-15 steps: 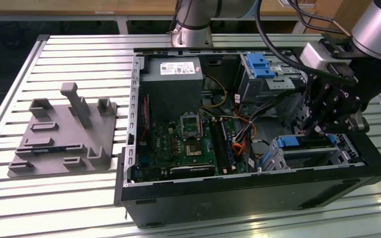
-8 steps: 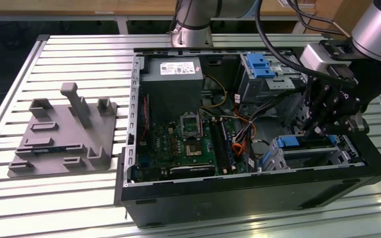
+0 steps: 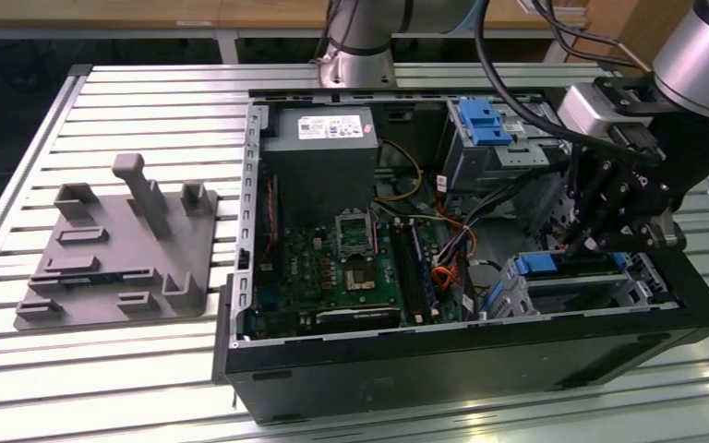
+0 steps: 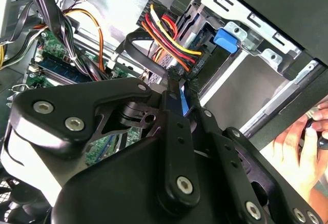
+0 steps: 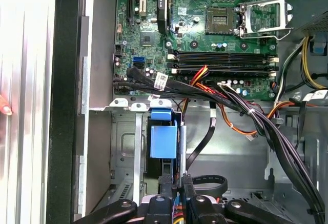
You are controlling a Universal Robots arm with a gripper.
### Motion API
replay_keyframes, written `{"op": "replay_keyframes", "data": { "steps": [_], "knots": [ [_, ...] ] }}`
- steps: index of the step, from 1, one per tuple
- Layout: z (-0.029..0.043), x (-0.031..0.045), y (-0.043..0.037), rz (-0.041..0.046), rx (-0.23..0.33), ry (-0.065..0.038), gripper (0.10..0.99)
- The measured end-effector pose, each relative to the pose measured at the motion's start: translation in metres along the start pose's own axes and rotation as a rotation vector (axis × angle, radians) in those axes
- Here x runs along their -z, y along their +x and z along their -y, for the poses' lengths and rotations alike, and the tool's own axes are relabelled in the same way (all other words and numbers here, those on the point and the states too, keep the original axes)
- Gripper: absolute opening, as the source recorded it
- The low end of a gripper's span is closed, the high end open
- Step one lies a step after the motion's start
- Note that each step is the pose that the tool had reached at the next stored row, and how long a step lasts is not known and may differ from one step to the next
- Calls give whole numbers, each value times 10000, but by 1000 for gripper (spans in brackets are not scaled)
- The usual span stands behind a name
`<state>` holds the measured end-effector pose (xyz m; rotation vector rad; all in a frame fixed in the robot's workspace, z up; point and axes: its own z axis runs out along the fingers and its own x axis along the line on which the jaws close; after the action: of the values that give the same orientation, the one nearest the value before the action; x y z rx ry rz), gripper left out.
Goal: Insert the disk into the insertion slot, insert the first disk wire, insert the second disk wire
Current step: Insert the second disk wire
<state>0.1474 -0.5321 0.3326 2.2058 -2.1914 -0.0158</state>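
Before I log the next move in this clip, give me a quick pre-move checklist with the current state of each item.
1. Disk in the insertion slot: ok, its blue carrier sits inside the grey bay.
2. Gripper has a wire: ok, the fingers are closed on a wire plug with a flat black lead.
3. Plug mated with the disk: cannot tell, the contact area is hidden.
4. Gripper lined up with the bay: ok, it hangs right over the carrier.
5. People away from the case: not ok, a person's hand is beside the case wall.
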Motion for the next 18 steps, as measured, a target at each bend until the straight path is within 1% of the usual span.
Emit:
{"op": "replay_keyframes", "data": {
  "steps": [18],
  "knots": [
    [4, -44, -1, -3, 69, 1, 196]
  ]
}}
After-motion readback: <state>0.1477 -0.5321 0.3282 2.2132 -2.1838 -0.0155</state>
